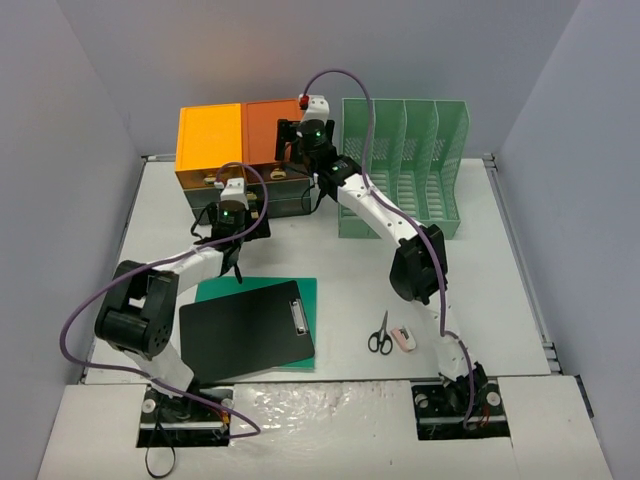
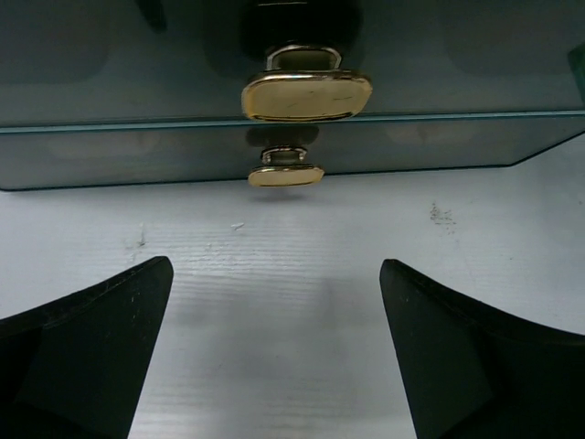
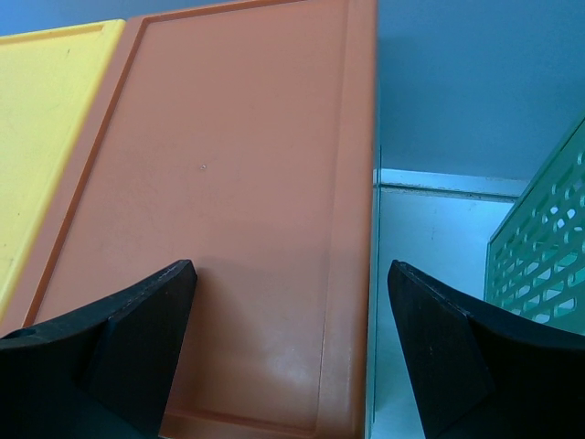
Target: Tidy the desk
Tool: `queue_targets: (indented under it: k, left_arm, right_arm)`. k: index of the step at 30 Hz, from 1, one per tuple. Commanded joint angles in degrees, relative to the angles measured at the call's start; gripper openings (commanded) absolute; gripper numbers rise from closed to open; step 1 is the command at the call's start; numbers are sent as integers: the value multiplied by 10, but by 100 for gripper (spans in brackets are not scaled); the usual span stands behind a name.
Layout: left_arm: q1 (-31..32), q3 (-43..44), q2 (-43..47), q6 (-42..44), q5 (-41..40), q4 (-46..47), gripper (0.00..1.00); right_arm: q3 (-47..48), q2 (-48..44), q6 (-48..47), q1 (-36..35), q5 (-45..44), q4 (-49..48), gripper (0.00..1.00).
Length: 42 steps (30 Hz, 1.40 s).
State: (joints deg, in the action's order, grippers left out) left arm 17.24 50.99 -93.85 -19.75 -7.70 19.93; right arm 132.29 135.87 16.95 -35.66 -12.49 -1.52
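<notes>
Both sets of jaws stand wide apart, holding nothing. The left gripper point(image 2: 276, 265) hovers low over the white desk point(image 2: 302, 347), facing a brass handle point(image 2: 306, 94) on the front of the drawer unit point(image 1: 245, 135) at the far edge. The right gripper point(image 3: 292, 265) hangs above that unit's orange top, beside the green file rack point(image 1: 405, 165). The desk spreads between grey walls point(image 1: 60, 150). Toward its near edge lie a black clipboard point(image 1: 245, 330) on a green folder point(image 1: 300, 290), scissors point(image 1: 380, 335) and a small pink-and-white object point(image 1: 402, 338).
</notes>
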Motion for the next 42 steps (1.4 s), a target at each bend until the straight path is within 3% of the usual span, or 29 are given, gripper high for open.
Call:
queue_targets:
  k: [1,19,29,31,32,34,35,42]
  left_arm:
    - [12,55,-15,15,2,110,95]
    - [31,191,-102,149,-47,109,89]
    - [31,202,-111,156,-72,100,47]
    - [31,201,-110,155,-76,97,27]
    - [30,201,-109,155,-78,97,26]
    - [31,199,-105,154,-79,91,7]
    - [31,197,-103,153,-81,91,3]
    - [31,180,-88,142,-92,86,0]
  right_arm:
    - [21,9,-4,3,6,6,83]
    - [29,22,-9,0,20,13,83]
    - [36,24,-13,0,21,13,83]
    - [36,25,-16,0,20,13,83]
    - [36,25,-16,1,19,13,83]
    - [36,25,-18,1,19,13,83]
    - [35,25,-19,1,18,13,83]
    - [36,28,-17,1,18,13,83]
